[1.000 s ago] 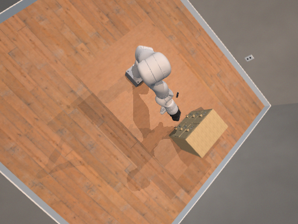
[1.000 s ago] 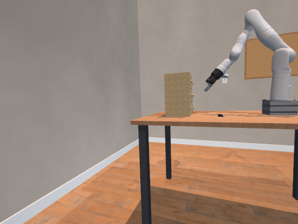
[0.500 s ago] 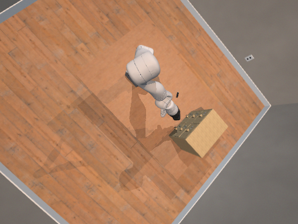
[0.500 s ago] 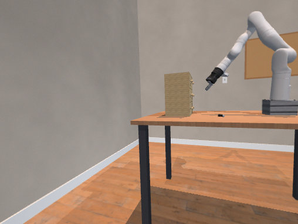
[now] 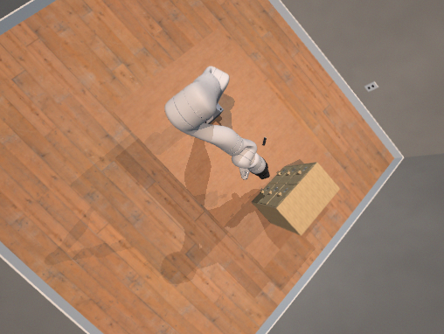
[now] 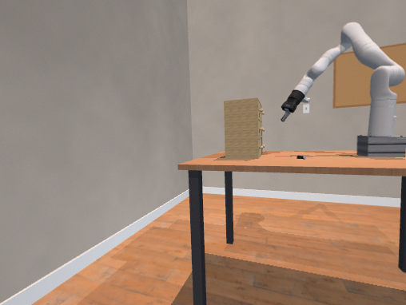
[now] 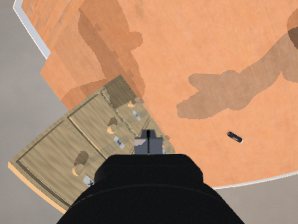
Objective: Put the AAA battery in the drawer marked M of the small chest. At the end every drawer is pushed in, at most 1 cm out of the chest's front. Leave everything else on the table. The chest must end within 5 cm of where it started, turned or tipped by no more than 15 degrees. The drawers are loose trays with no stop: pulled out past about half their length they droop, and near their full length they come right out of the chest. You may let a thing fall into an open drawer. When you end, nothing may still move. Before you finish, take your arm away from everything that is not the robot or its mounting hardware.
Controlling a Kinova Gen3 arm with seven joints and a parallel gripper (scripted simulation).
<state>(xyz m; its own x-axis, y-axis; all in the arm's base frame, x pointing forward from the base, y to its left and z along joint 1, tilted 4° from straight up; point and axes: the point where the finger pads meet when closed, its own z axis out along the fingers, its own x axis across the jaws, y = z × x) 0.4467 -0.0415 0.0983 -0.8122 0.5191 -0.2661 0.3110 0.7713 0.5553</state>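
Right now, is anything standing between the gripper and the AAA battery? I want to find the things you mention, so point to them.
Nothing visible does: the battery (image 5: 264,141) (image 6: 300,157) (image 7: 235,137) lies on the table (image 5: 218,175) (image 6: 340,164) (image 7: 200,60) in front of the chest (image 5: 308,198) (image 6: 241,129) (image 7: 60,140), and the shut, raised gripper (image 5: 265,177) (image 6: 283,119) (image 7: 148,137) has open space towards it.

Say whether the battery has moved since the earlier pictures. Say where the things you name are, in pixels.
No. In the exterior view, the battery (image 5: 264,141) (image 6: 300,157) (image 7: 235,137) lies at the same place against the table's front edge (image 6: 280,169).
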